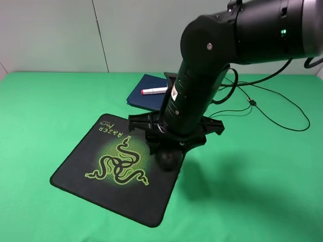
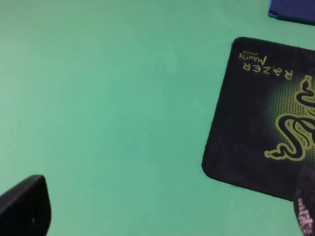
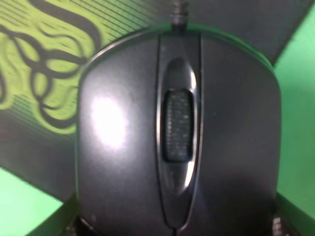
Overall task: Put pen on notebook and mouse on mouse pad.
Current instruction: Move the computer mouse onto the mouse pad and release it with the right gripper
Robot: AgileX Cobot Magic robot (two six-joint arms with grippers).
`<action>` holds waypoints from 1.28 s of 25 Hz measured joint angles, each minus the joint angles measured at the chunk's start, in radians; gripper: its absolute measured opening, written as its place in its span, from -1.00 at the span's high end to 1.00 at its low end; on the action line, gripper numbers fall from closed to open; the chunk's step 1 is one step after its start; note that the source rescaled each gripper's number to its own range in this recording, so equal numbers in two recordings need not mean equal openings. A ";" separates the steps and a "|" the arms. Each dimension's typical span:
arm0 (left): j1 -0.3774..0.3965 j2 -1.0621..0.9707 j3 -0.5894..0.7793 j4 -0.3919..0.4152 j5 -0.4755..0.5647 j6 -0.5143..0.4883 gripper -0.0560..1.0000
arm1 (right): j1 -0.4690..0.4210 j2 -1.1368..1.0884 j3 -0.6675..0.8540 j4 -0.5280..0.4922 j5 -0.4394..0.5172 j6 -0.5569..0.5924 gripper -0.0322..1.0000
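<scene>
Pen (image 1: 154, 91) on notebook (image 1: 143, 99) | right tool (image 1: 170, 147) clamping mouse (image 1: 168, 159) at mouse pad (image 1: 83, 174) edge | left tool (image 2: 162, 211) spread open

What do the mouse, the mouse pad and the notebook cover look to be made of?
The mouse: hard plastic, glossy, since a bright highlight sits on its shell. Its wheel looks ribbed, perhaps rubber. The mouse pad: likely cloth, matte, with no shine; it lies thin and flat and carries a printed green logo. The notebook: stiff navy cover, matte. Card or leatherette, I cannot tell.
</scene>
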 joint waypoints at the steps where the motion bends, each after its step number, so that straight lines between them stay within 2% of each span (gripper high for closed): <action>1: 0.000 0.000 0.000 0.000 0.000 0.000 -1.00 | 0.002 0.002 -0.013 0.001 0.005 0.002 0.92; 12: 0.000 0.000 0.000 0.000 0.000 0.000 -1.00 | 0.091 0.183 -0.248 -0.015 0.106 0.006 0.92; 21: 0.000 0.000 0.000 0.000 0.000 0.000 -1.00 | 0.147 0.315 -0.377 -0.020 0.110 -0.004 0.92; 32: 0.000 0.000 0.000 0.000 0.000 0.000 -1.00 | 0.161 0.409 -0.394 -0.024 0.048 -0.040 0.92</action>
